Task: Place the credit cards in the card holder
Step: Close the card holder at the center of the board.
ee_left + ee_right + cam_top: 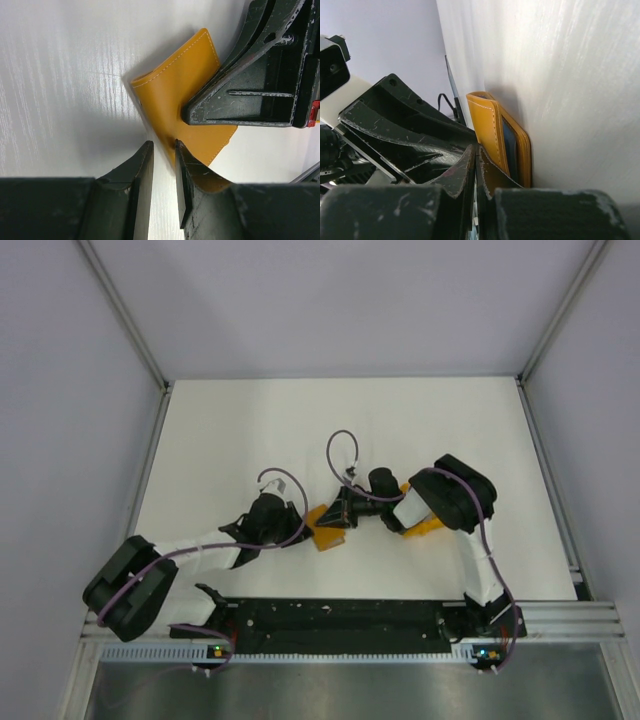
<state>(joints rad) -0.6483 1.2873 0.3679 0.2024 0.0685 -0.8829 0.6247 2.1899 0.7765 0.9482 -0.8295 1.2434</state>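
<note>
card holder, right gripper seemingly pressing

One card holder, one blue card, one left pincer, one right pincer.

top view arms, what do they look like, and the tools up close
Both the left arm and right arm have white links between bulky black joints, with a thin purple cable looping along each. The left tool and right tool are black and angular, with whitish scuffs.
</note>
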